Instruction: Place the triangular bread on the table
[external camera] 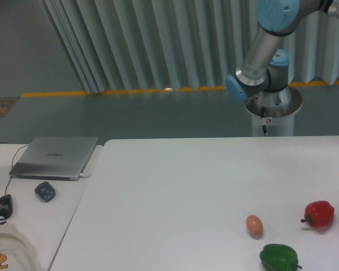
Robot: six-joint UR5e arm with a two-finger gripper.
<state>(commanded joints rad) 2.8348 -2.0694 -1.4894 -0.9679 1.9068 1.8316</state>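
Note:
The triangular bread is out of view. The large white table (175, 192) fills the lower right of the camera view. Only the arm's base, shoulder and lower links (265, 51) show at the top right, behind the table's far edge. The arm runs out of the frame at the upper right, so the gripper is out of view.
A small brown-orange egg (254, 225), a red pepper (319, 213) and a green pepper (279, 257) lie near the table's front right. On the narrower desk at the left are a grey laptop (56, 156), a dark small object (44, 191) and a mouse (3, 205).

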